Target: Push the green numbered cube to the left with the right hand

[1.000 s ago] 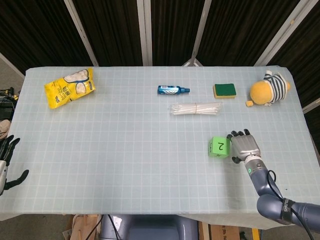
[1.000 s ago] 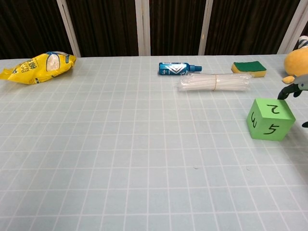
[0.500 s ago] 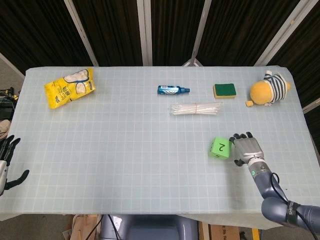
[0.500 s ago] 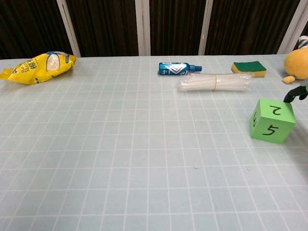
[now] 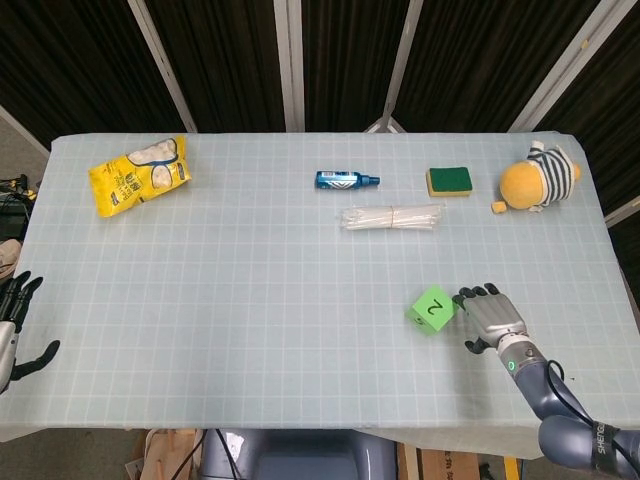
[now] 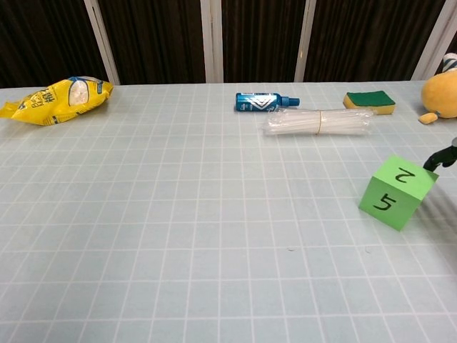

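The right hand (image 5: 492, 315) sits low over the table (image 5: 250, 300) near its front right edge, back of the hand up, fingers curled in a little with nothing inside them, their tips set against the right side of the cube (image 5: 432, 308); in the chest view only a dark fingertip (image 6: 440, 157) shows at the frame's right edge, touching or just beside the cube's upper right corner. It holds nothing and is simply a pusher here. The step in hand looks like the push itself, and to do it well the fingers should meet the cube low and across the middle of its right face, not at a corner: the cube sits twisted against the grid lines, one edge pointing toward the robot, so an off-centre shove would likely spin it more than slide it. Squaring the contact, then sweeping steadily left with the hand close to the cloth, should carry it straight; pressing down risks wrinkling the cloth or tipping the cube. The cube lies immediately left of the hand, in the front right part of the table, with a 2 on top and a 5 on the face toward the robot. Open cloth stretches to its left. Farther back, well apart, are the straws (image 5: 392, 217), a blue bottle (image 5: 346, 180), a sponge (image 5: 449, 181) and a plush toy (image 5: 538, 180); a yellow bag (image 5: 139, 174) lies far left. The left hand (image 5: 14, 325) hangs off the table's left edge, fingers apart, empty.
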`<state>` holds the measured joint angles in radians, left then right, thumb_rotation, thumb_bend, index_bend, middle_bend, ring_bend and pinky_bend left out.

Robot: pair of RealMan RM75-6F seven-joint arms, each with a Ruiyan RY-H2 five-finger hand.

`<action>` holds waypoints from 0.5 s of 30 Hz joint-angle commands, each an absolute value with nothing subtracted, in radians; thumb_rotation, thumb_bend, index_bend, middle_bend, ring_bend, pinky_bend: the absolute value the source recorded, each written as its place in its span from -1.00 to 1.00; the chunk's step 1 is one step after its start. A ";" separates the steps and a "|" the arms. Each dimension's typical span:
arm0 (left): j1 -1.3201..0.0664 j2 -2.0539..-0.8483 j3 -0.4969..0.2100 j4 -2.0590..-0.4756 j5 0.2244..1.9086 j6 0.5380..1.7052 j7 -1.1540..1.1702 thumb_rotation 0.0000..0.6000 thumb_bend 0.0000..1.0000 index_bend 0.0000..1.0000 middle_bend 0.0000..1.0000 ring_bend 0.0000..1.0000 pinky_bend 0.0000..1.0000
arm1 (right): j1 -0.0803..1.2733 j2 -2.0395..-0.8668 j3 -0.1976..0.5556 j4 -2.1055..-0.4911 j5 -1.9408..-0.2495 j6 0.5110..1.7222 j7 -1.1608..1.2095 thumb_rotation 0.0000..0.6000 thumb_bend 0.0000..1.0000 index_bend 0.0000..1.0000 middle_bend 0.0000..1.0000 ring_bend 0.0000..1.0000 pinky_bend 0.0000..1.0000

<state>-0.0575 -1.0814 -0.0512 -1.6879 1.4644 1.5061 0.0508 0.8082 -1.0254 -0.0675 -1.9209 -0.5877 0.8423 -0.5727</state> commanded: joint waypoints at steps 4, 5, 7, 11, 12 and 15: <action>-0.059 -1.081 -0.052 -1.687 1.462 1.503 0.050 1.00 -0.33 -0.93 -1.00 -1.00 -1.00 | 0.797 -1.022 -0.086 -1.944 -0.619 0.855 -0.564 1.00 -0.34 -0.53 -0.73 -0.80 -0.95; -0.059 -1.081 -0.052 -1.687 1.463 1.503 0.050 1.00 -0.33 -0.93 -1.00 -1.00 -1.00 | 0.795 -1.021 -0.088 -1.948 -0.624 0.856 -0.562 1.00 -0.34 -0.53 -0.73 -0.80 -0.95; -0.059 -1.081 -0.051 -1.687 1.464 1.503 0.051 1.00 -0.33 -0.93 -1.00 -1.00 -1.00 | 0.793 -1.018 -0.092 -1.954 -0.634 0.858 -0.559 1.00 -0.34 -0.53 -0.73 -0.80 -0.95; -0.058 -1.081 -0.051 -1.687 1.464 1.505 0.051 1.00 -0.33 -0.93 -1.00 -1.00 -1.00 | 0.790 -1.009 -0.102 -1.973 -0.652 0.855 -0.553 1.00 -0.34 -0.53 -0.73 -0.80 -0.95; -0.058 -1.081 -0.051 -1.687 1.464 1.505 0.050 1.00 -0.33 -0.93 -1.00 -1.00 -1.00 | 0.790 -1.005 -0.104 -1.978 -0.654 0.852 -0.552 1.00 -0.34 -0.53 -0.73 -0.80 -0.95; -0.058 -1.081 -0.051 -1.687 1.464 1.505 0.050 1.00 -0.33 -0.93 -1.00 -1.00 -1.00 | 0.793 -0.991 -0.113 -1.998 -0.659 0.840 -0.549 1.00 -0.34 -0.53 -0.73 -0.80 -0.95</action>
<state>-0.0582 -1.0813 -0.0514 -1.6871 1.4637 1.5049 0.0496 0.7919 -0.9954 -0.1094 -1.9924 -0.6565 0.8441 -0.5502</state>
